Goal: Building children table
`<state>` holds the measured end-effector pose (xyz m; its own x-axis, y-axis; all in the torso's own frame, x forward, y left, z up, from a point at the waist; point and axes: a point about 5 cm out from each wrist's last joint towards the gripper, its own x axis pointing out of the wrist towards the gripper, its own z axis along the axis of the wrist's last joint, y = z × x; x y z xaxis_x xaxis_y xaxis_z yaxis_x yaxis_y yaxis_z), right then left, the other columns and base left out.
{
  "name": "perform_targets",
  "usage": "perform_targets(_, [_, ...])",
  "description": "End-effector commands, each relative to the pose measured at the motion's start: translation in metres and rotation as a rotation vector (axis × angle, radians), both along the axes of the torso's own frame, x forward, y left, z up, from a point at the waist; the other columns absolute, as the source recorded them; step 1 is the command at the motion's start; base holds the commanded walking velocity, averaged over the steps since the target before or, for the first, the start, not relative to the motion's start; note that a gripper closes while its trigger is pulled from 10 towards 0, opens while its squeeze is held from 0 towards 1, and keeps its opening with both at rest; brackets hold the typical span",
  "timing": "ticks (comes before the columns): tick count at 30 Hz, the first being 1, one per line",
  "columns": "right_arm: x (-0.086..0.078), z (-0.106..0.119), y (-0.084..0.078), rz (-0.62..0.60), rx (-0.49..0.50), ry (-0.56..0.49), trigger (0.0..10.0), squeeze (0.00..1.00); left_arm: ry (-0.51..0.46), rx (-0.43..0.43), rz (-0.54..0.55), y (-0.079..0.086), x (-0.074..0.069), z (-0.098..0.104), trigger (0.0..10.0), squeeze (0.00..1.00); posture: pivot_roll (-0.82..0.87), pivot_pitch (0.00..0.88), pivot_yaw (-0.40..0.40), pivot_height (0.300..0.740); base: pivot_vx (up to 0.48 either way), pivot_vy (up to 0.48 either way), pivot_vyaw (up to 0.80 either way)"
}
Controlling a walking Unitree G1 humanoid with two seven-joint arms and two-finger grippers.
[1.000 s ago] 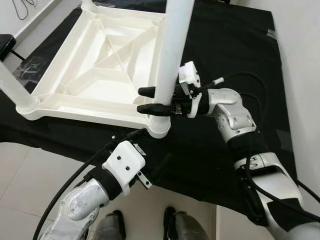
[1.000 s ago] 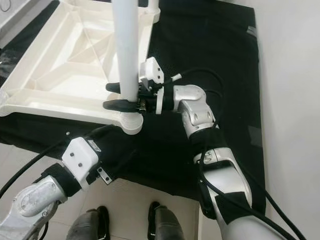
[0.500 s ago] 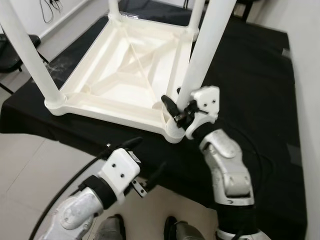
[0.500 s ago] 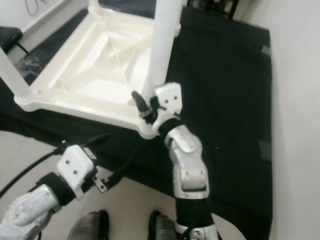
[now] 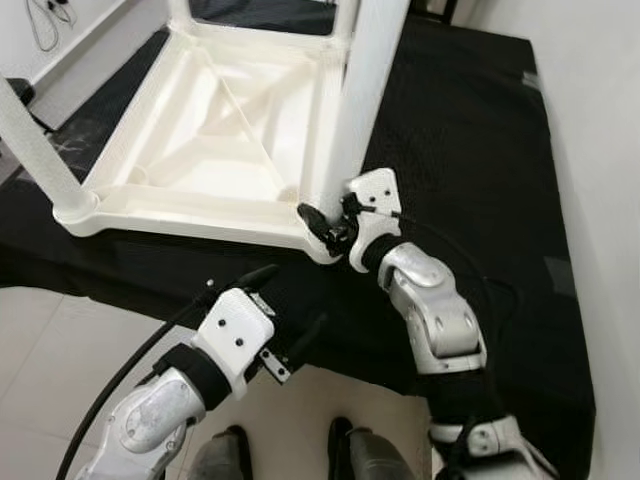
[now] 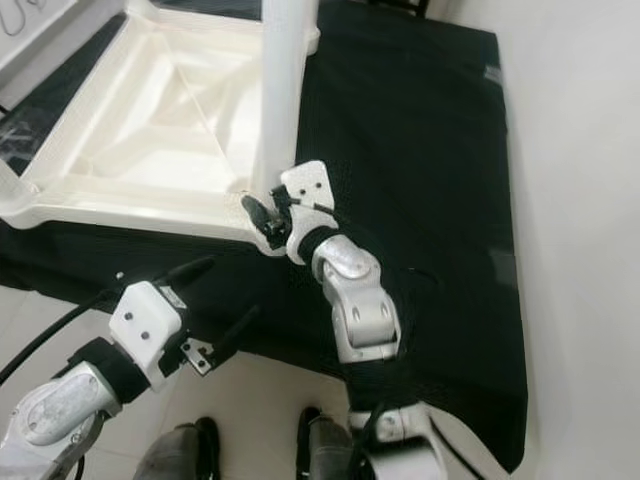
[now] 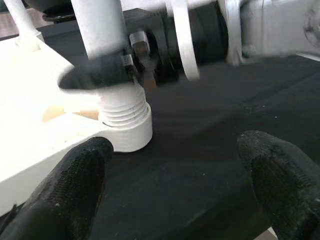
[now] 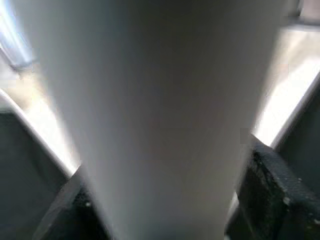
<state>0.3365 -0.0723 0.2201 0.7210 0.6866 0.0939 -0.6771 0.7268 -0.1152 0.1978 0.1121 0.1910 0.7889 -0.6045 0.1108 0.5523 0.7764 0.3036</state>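
A white plastic children's table (image 5: 200, 205) lies upside down on a black cloth (image 5: 470, 150), its legs pointing up. My right gripper (image 5: 328, 225) is shut on the near right leg (image 5: 365, 90), just above its ribbed socket (image 7: 125, 120). The leg (image 8: 160, 100) spans the gap between the black fingers (image 8: 280, 195) in the right wrist view. My left gripper (image 5: 282, 305) hangs open and holds nothing. It is low at the cloth's front edge, a little short of that corner.
Another white leg (image 5: 30, 140) stands at the near left corner, and more rise at the far side. A white wall (image 5: 600, 150) runs along the right. Tiled floor (image 5: 40, 340) and my feet (image 5: 225, 455) lie below the cloth edge.
The head view has swung about. My right gripper keeps hold of the leg but has slid down to its base, its forearm now reaching up from below. The left gripper stays low and open.
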Motion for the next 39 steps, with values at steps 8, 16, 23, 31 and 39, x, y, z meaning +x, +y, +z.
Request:
perform_targets(8, [-0.008, 0.021, 0.022, 0.525, -0.076, -0.126, 10.0, 0.00, 0.003, 0.011, -0.018, -0.003, -0.001, -0.003, 10.0, 0.00, 0.09, 0.284, -0.095, 0.740, 0.000, 0.000, 0.00])
perform_targets(16, [0.008, 0.024, 0.015, 0.655, -0.147, -0.094, 10.0, 0.00, 0.008, 0.024, -0.017, -0.003, -0.002, -0.005, 10.0, 0.00, 0.10, 0.282, -0.098, 0.740, 0.000, 0.000, 0.00])
perform_targets(23, [0.012, 0.027, 0.010, 0.774, -0.169, -0.090, 0.0, 0.00, 0.006, 0.033, -0.011, -0.003, -0.003, -0.005, 10.0, 0.00, 0.11, 0.285, -0.104, 0.740, 0.000, 0.000, 0.00])
perform_targets(31, [0.019, 0.025, 0.002, 0.737, -0.160, -0.093, 0.0, 0.00, 0.008, 0.032, -0.007, -0.002, -0.005, -0.005, 10.0, 0.00, 0.11, 0.287, -0.103, 0.740, 0.000, 0.000, 0.00])
perform_targets(39, [0.014, -0.020, -0.043, 0.210, -0.263, 0.011, 0.0, 0.00, 0.038, 0.009, -0.001, 0.000, -0.013, -0.009, 10.0, 0.00, 0.08, 0.308, -0.100, 0.740, 0.000, 0.000, 0.00])
